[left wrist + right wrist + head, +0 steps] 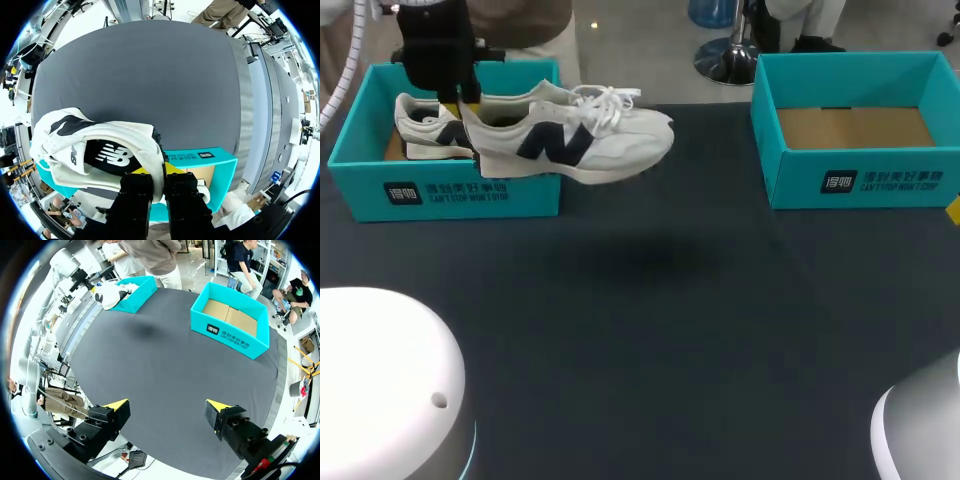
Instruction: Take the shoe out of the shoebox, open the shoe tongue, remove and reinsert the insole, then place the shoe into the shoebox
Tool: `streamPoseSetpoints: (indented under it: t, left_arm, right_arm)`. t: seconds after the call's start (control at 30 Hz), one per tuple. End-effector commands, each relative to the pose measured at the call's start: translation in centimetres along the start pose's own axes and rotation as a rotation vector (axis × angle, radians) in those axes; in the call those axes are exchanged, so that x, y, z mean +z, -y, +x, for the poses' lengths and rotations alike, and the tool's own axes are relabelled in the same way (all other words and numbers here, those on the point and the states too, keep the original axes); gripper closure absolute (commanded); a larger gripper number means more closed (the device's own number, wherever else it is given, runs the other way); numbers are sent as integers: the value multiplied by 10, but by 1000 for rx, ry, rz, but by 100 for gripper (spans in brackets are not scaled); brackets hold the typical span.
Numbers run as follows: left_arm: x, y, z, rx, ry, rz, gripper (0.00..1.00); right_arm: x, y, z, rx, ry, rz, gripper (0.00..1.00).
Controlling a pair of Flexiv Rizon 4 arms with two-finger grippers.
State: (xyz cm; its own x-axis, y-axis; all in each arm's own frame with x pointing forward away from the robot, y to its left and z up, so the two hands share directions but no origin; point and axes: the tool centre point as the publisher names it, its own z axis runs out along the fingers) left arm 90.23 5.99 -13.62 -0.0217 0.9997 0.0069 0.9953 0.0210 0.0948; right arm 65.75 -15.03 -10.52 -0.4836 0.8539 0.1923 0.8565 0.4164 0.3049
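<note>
Nearest, the left gripper is clamped on the heel collar of the white mesh sneaker with a navy side logo, which is held aloft with its toe out past the right wall of the left teal cardboard shoebox. Removal is judged nearly done; tongue, insole and return are left. A second white sneaker lies in that box. Open room is offered by the dark cloth table before the empty teal shoebox. The right gripper is held wide open and empty near the table's edge.
</note>
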Motion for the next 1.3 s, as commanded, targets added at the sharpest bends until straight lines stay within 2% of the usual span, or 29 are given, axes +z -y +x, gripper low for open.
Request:
streamPoseSetpoints:
  t: [0.03,0.13,1.13,1.3]
  left_arm:
    - [-2,25,-6,-3,-15,-25,100]
    - [0,34,-11,46,-26,-25,100]
    - [0,34,-11,46,-26,-25,100]
    - [0,57,-37,52,-30,-41,100]
  right_arm:
    - [0,-3,-1,0,-2,6,0]
    - [0,-3,-1,0,-2,6,0]
    - [0,-3,-1,0,-2,6,0]
    - [0,-3,-1,0,-2,6,0]
